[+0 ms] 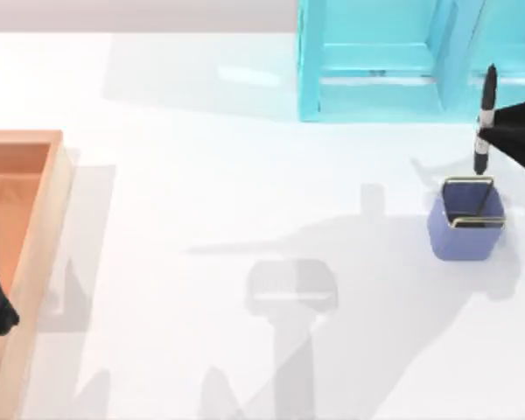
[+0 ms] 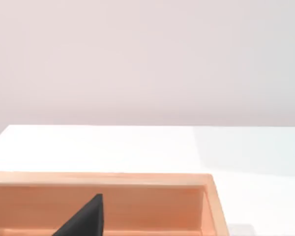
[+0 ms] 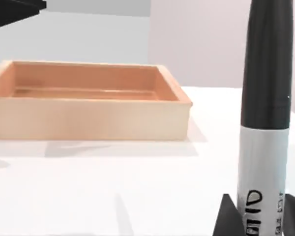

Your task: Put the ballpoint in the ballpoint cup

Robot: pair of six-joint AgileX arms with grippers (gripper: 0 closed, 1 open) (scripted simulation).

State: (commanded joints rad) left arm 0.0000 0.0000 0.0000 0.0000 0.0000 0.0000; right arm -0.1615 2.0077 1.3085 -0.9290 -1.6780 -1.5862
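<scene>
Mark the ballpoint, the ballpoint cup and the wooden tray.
ballpoint [image 1: 486, 109]: top view, on its black upper barrel.
ballpoint cup [image 1: 462, 238]: top view, on its blue front wall.
wooden tray [image 3: 88, 119]: right wrist view, on its near outer wall.

The ballpoint [image 1: 485, 122] is a thin black pen with a white-grey band in its middle. Black letters are printed on the band, as seen in the right wrist view [image 3: 265, 147]. The pen is held up in the air, almost straight up and down, at the right side of the table. Its lower end is seen just above the far edge of the ballpoint cup [image 1: 466, 223]. Whether the pen touches the cup cannot be told.

The cup is small, square and blue-purple. A thin gold rim runs around its top, and its inside is dark. It is stood upright on the white table, with its open side up.
</scene>
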